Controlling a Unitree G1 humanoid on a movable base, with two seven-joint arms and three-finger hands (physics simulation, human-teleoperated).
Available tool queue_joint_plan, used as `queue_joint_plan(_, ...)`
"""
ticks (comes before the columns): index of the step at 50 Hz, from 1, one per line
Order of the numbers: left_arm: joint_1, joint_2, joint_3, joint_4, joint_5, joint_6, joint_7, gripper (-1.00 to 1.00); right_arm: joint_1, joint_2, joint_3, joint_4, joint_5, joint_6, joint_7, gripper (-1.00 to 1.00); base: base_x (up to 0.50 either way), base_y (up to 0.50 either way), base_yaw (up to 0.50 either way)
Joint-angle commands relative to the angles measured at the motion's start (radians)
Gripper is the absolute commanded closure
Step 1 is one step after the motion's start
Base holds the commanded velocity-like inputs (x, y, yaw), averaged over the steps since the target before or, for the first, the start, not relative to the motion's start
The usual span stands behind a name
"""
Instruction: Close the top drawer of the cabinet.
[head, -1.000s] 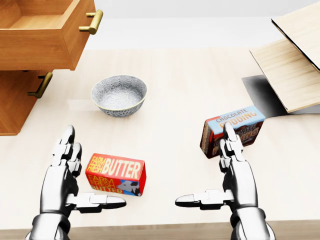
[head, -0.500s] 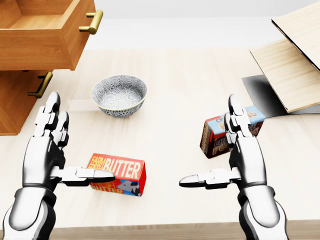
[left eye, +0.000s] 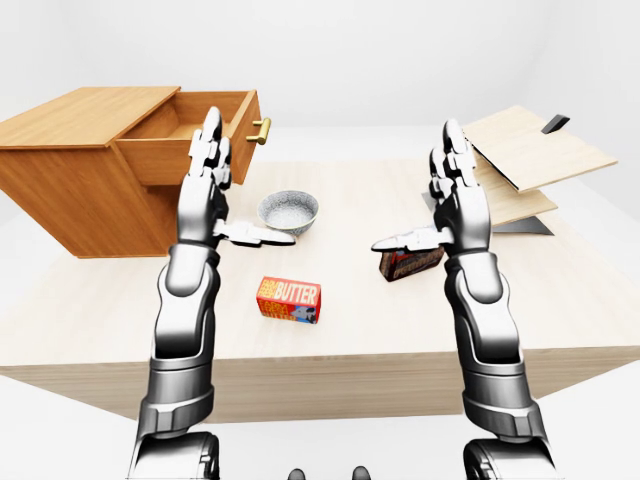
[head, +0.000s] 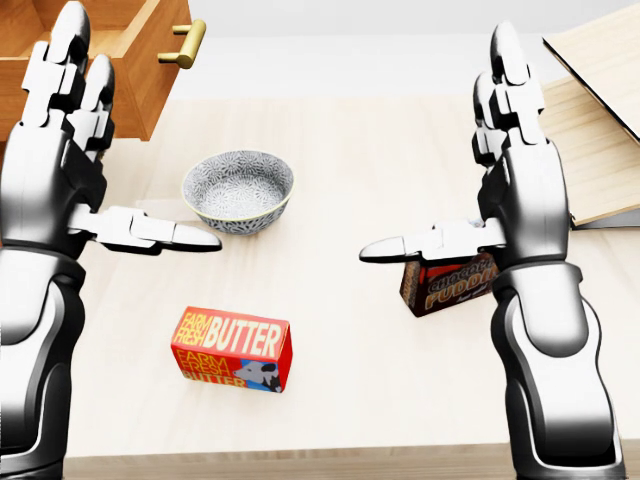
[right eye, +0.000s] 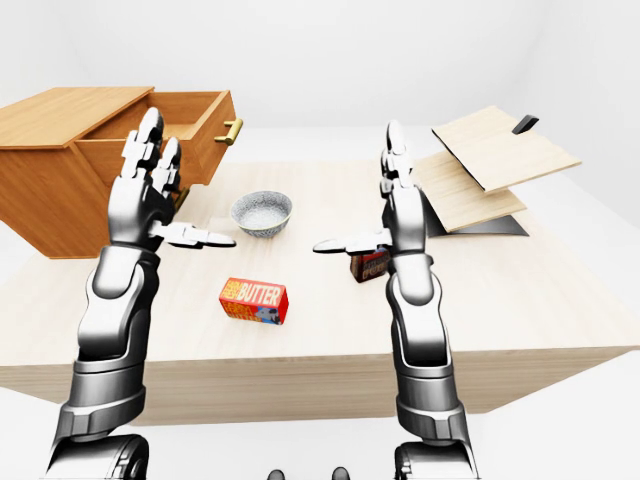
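left-eye view: left hand (left eye: 205, 185) overlaps open top drawer (left eye: 195, 135).

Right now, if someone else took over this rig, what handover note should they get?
Left robot hand: open, empty, raised beside the pulled-out wooden top drawer; contact cannot be told.
Right robot hand: open, empty, raised above the brown chocolate pudding box.
The drawer juts from the wooden cabinet, brass handle showing.
On the light wooden table: grey patterned bowl and red butter box, both untouched.
Done: nothing; the drawer is open.
Left: push the drawer shut.
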Motion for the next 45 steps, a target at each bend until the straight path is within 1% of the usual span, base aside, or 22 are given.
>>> queue_joint_plan(1, -0.098, 0.029, 0.011, 0.022, -0.022, 0.000, 0.006, -1.00, -0.096, -0.030, -0.014, 0.026, 0.018, 0.000, -0.023, -1.00, 0.00, 0.00, 0.00)
queue_joint_plan(8, -0.089, 0.032, 0.011, 0.008, -0.029, 0.000, 0.011, -1.00, -0.099, -0.039, -0.021, -0.001, 0.034, 0.000, -0.020, -1.00, 0.00, 0.00, 0.00)
queue_joint_plan(19, -0.064, 0.023, 0.004, -0.014, -0.009, 0.000, 0.006, -1.00, -0.084, -0.038, -0.023, -0.050, 0.059, 0.000, -0.008, -1.00, 0.00, 0.00, 0.00)
queue_joint_plan(21, -0.063, 0.021, 0.006, -0.007, -0.008, 0.000, 0.009, -1.00, -0.077, -0.038, -0.023, -0.057, 0.061, 0.000, -0.007, -1.00, 0.18, 0.00, 0.00)
queue_joint_plan(22, -0.064, 0.018, 0.008, 0.000, 0.003, 0.000, 0.029, -1.00, -0.070, -0.037, -0.023, -0.061, 0.063, 0.000, -0.003, -1.00, 0.20, 0.00, 0.00)
queue_joint_plan(25, -0.061, 0.018, 0.004, -0.003, -0.003, 0.000, 0.023, -1.00, -0.055, -0.037, -0.022, -0.071, 0.061, 0.000, 0.001, -1.00, 0.22, 0.00, 0.00)
queue_joint_plan(31, -0.071, 0.020, 0.008, 0.001, -0.013, 0.000, 0.035, -1.00, -0.052, -0.046, -0.024, -0.067, 0.045, 0.000, 0.008, -1.00, 0.23, 0.00, 0.00)
queue_joint_plan(45, -0.072, 0.024, 0.005, 0.013, -0.005, 0.000, 0.035, -1.00, -0.044, -0.044, -0.028, -0.045, 0.038, 0.000, 0.013, -1.00, 0.29, 0.00, 0.00)
